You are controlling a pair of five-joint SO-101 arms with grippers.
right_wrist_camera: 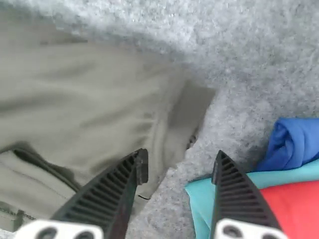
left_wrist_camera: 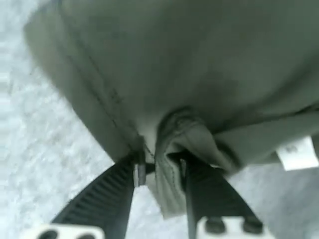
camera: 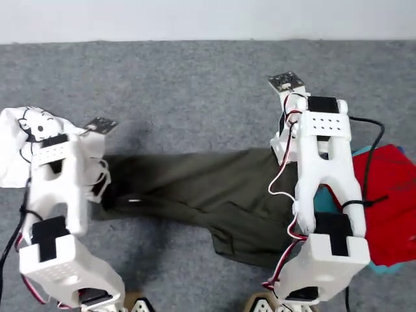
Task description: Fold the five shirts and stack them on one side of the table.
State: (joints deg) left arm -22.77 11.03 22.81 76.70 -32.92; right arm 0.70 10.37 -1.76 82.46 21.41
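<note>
The olive shirt (camera: 208, 188) lies spread across the middle of the grey desk (camera: 195, 84), between the two arms. The left gripper (left_wrist_camera: 159, 164) is clamped on a bunched fold at one end. The right gripper (right_wrist_camera: 180, 162), partly open and holding nothing, hangs over the other end, beside the colourful shirt pile (camera: 390, 195).

I see the olive shirt (camera: 214, 188) stretched long across the middle of the table (camera: 195, 91), partly folded and wrinkled, with one end bunched up. A white shirt (camera: 13, 153) sits crumpled at the left edge. On the right, a red shirt (camera: 390, 195) lies on a teal shirt (right_wrist_camera: 199, 204), and a rolled blue shirt (right_wrist_camera: 291, 144) touches them.
</note>
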